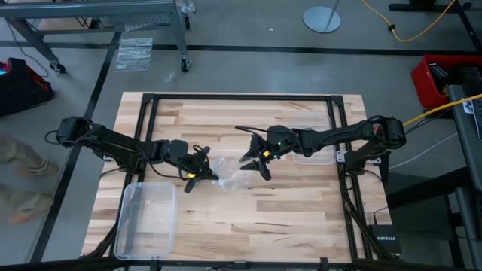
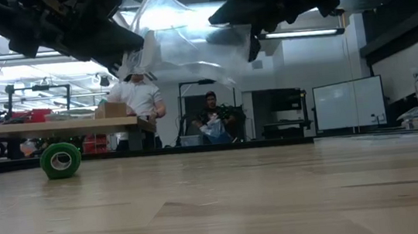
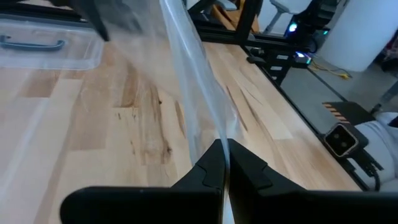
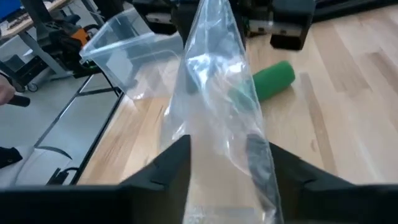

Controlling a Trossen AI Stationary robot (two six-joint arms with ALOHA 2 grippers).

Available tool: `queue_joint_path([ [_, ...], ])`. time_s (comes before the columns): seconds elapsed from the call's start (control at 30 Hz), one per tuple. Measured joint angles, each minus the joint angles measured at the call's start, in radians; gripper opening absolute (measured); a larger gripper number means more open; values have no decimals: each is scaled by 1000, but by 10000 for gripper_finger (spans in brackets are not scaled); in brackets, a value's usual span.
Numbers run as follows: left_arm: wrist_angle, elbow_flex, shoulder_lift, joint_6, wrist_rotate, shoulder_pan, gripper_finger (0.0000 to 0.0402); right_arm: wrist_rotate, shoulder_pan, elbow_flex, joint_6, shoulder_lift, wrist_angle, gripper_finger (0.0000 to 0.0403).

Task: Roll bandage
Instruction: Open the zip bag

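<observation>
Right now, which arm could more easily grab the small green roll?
Right, probably: the right tool is open, with the small green fabric roll on the table ahead of it; the left tool is shut on the crinkly clear plastic bag.

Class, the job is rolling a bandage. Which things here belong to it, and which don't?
Belongs: green bandage roll.
Doesn't: clear plastic bag, pinched by the left gripper, right gripper open around it; clear plastic box.
</observation>
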Motion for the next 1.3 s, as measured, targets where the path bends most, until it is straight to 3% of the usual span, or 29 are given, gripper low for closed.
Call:
queue_joint_path([
  [0.3, -3, 0, 0, 0, -68, 2, 0, 0, 0, 0, 1, 0, -76, 11],
  [0.83, 11, 0, 0, 59, -70, 2, 3, 26, 29, 0, 32, 0, -192, 6],
  [1.1, 150, 0, 0, 103, -102, 4, 4, 64, 60, 0, 32, 0, -198, 3],
  [1.3, 165, 1, 0, 97, -102, 8, 4, 94, 58, 0, 24, -1, -235, 2],
])
